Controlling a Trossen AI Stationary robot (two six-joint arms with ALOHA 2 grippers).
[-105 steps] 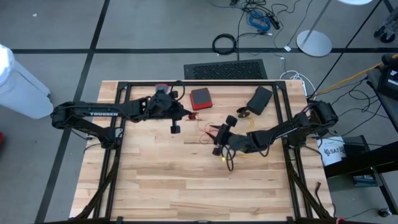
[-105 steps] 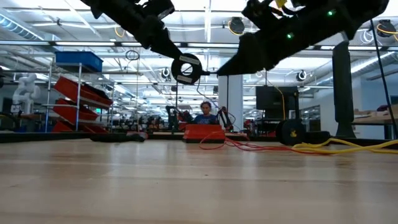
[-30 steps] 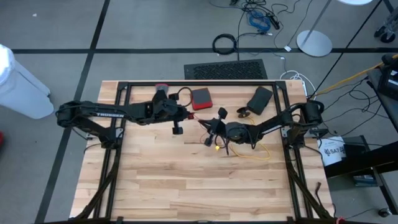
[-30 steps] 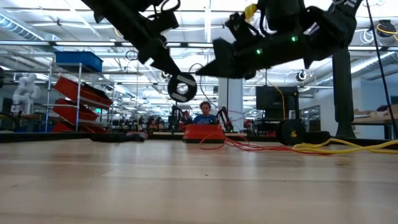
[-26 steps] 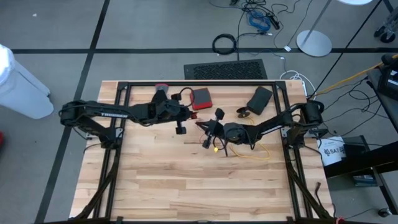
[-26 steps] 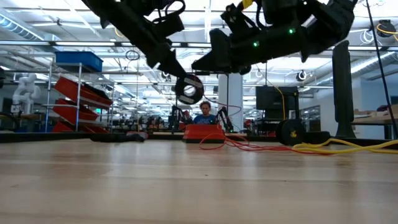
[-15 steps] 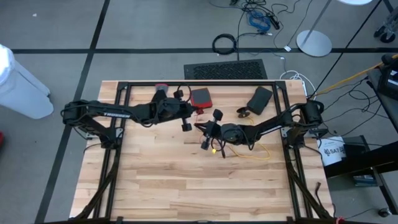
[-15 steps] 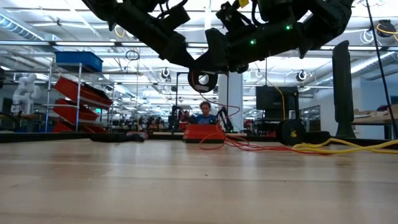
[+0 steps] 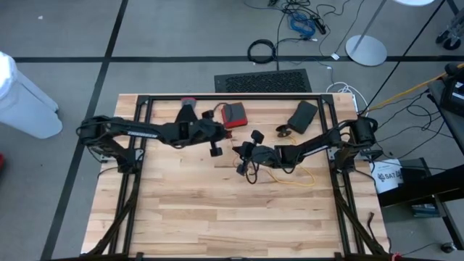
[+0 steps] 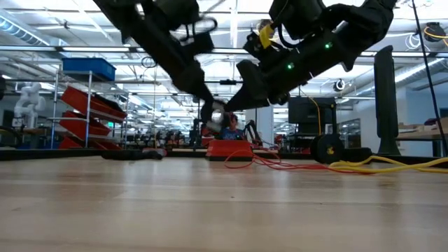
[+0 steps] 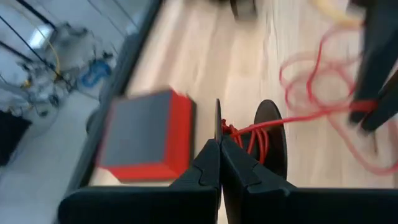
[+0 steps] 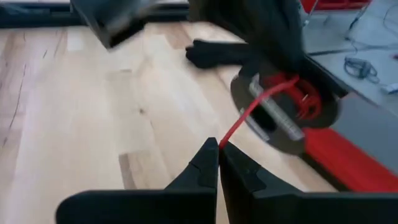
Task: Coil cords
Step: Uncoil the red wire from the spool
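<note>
A black spool [image 11: 268, 134] wound with thin red cord [image 11: 252, 134] hangs above the table's middle, near the far side. My left gripper [image 11: 219, 144] is shut on it; in the high view this gripper [image 9: 214, 147] reaches in from the left. My right gripper [image 12: 219, 148] comes from the right, close beside the spool [image 12: 283, 106], and is shut on the red cord. Loose red loops [image 11: 311, 81] lie on the wood. A yellow cord [image 9: 299, 179] lies on the table under the right arm. My left gripper pinches the rim of one spool flange [image 11: 217, 121] between its two fingers. The spool hangs clear of the table. My right gripper pinches the red cord [image 12: 229, 138] between its fingertips. From there the cord runs straight and taut up to the spool's core [image 12: 292, 87].
A red and grey box [image 9: 233, 114] sits on the table just beyond the spool. A black flat object [image 9: 302, 116] and a small black piece [image 9: 283, 131] lie at the far right. The near half of the wooden table [image 9: 217, 217] is bare.
My left gripper has carried the spool somewhat lower. My right arm has tipped, its fingers closing on the red cord beside the spool.
</note>
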